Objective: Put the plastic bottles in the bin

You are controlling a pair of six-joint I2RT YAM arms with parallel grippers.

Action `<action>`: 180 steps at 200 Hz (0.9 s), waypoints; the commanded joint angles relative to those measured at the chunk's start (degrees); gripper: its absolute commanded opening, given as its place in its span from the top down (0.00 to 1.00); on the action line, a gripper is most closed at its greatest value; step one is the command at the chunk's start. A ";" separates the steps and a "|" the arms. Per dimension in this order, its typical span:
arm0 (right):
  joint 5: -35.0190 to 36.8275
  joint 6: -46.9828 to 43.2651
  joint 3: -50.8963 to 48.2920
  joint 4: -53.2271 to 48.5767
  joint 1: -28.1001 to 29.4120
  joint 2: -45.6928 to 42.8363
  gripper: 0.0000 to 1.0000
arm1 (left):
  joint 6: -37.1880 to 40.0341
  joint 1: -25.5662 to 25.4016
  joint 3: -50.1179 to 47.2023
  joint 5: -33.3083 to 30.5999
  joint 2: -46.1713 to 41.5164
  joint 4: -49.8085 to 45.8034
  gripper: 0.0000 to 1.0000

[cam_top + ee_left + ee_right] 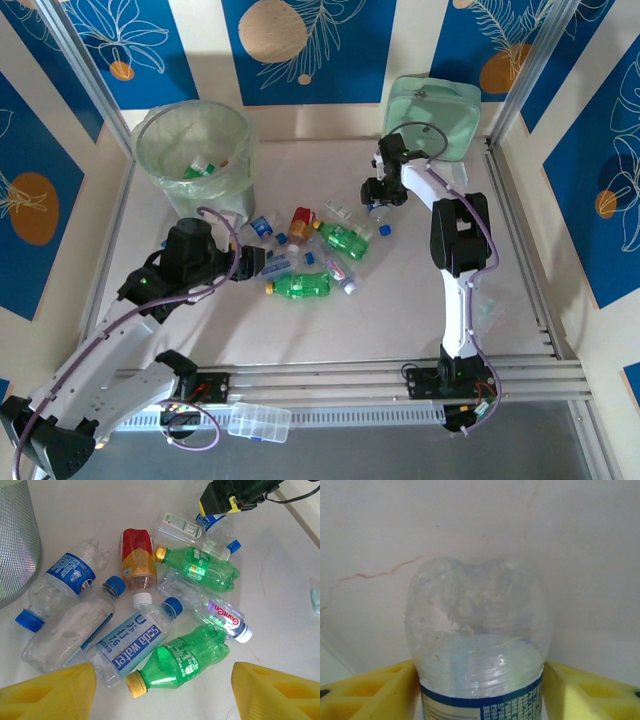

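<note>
My right pincer (480,682) is clamped on a clear bottle (477,625). Its yellow fingers (375,690) press the bottle's two sides, and the crushed, blue-labelled body juts out past the tips over the pale table (395,525). From above, this pincer (378,203) and its bottle are at the far right of the table, just right of the heap of plastic bottles (310,255) and near the mint-green pouch (435,115).

My left pincer (162,695) stands with its jaws wide apart and nothing between them, at the near left edge of the same heap. Closest to it is a green bottle (187,657) with a yellow cap, lying just beyond the gap. Touching that on the left is a soda-water bottle (132,645) with a blue cap. Farther out lie more clear, green and red-and-orange bottles, packed side by side.

The bin (160,135) stands at the far left corner, beyond my left pincer (262,262) and well apart from my right one. A few bottles (205,165) lie at its bottom. A flat clear box (260,422) sits at the near edge.
</note>
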 commanded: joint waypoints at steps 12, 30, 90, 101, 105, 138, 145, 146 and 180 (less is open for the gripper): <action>0.74 0.10 -2.08 -2.87 -0.55 -1.05 0.35 | 1.00 -0.61 -0.52 -0.66 -0.76 0.73 0.28; 0.70 0.26 -2.45 -2.58 -0.54 -1.62 0.37 | 1.14 -0.55 -0.52 -0.66 -0.66 0.81 0.28; 0.29 0.94 -5.58 -0.34 -0.97 -7.69 0.47 | 1.47 -0.57 -0.70 -0.52 -0.68 1.06 0.28; -0.45 1.32 -7.29 0.77 -1.00 -10.08 0.47 | 1.47 -0.56 -0.78 -0.02 -0.72 1.30 0.28; -0.79 1.48 -8.04 1.14 -1.06 -11.04 0.48 | 1.47 -0.57 -0.85 0.18 -0.89 1.49 0.28; -4.34 3.65 -14.51 4.91 -0.60 -19.47 0.49 | 1.27 -0.52 -1.39 1.66 -1.61 2.67 0.26; -5.83 4.55 -15.92 5.77 -0.51 -21.47 0.49 | 1.17 -0.54 -1.53 1.86 -1.93 3.02 0.25; -6.08 4.70 -16.22 5.93 -0.48 -21.74 0.49 | 1.16 -0.57 -1.55 1.96 -1.96 3.10 0.25; -15.69 11.65 -24.14 12.33 0.89 -32.72 0.50 | -3.42 -0.61 -1.97 10.48 -1.73 6.41 0.18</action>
